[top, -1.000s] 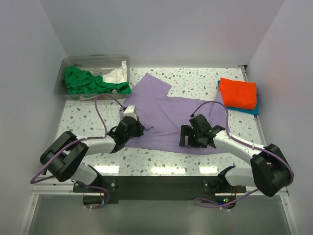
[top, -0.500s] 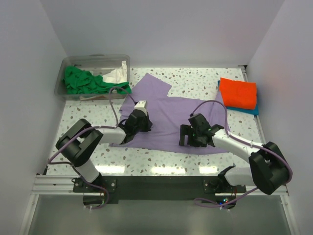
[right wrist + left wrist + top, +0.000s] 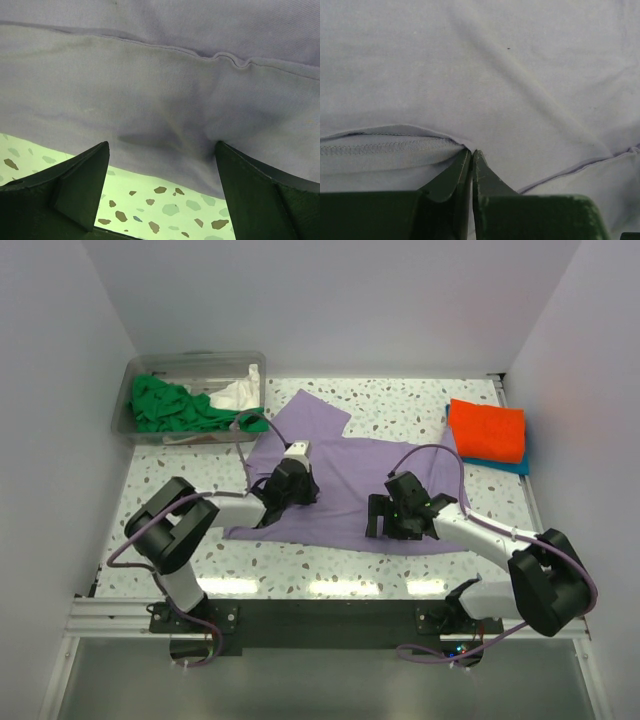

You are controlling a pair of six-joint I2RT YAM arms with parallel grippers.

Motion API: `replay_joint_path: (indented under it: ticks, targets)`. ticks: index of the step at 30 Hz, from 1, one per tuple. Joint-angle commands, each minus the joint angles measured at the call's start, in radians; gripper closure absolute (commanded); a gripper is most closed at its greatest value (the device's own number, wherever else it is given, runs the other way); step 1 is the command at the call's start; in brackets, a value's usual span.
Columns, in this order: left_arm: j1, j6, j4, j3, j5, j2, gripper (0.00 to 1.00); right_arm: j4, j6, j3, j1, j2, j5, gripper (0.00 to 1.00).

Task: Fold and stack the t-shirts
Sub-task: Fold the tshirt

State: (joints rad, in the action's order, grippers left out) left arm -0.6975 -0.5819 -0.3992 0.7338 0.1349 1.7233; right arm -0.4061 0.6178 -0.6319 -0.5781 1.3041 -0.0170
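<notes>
A lavender t-shirt [image 3: 350,475] lies spread on the speckled table [image 3: 400,410]. My left gripper [image 3: 296,480] is shut on a fold of the lavender cloth near its hem [image 3: 385,147] and holds it over the shirt's left half. My right gripper [image 3: 385,518] is open, its fingers [image 3: 75,185] resting on the shirt's near edge [image 3: 160,115]. A folded orange t-shirt [image 3: 487,429] lies on a folded blue one [image 3: 518,466] at the right. Green [image 3: 175,406] and white [image 3: 238,394] t-shirts lie crumpled in the tub.
A clear plastic tub [image 3: 192,362] stands at the back left corner. White walls close in the table on the left, back and right. Purple cables loop above both arms.
My left gripper has moved right and away from me, dragging the shirt's left edge inward over the shirt. The right gripper has stayed in place.
</notes>
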Motion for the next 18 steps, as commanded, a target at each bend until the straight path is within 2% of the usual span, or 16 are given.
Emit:
replay_joint_path:
  ticks: [1, 6, 11, 18]
  targets:
    - [-0.008, 0.03, -0.003, 0.055, 0.017, 0.018, 0.9, -0.031, 0.005, -0.011, -0.006, 0.001, -0.032, 0.09]
    - [-0.011, 0.033, 0.011, 0.075, 0.02, 0.015, 0.64, -0.033, 0.008, -0.011, -0.006, -0.003, -0.034, 0.09]
    - [-0.01, 0.042, 0.016, 0.069, 0.058, -0.066, 0.51, -0.051, -0.001, -0.034, -0.006, -0.019, -0.041, 0.09]
    - [-0.01, 0.074, 0.028, -0.016, 0.133, -0.284, 0.34, -0.157, -0.042, -0.118, -0.006, -0.069, -0.141, 0.09]
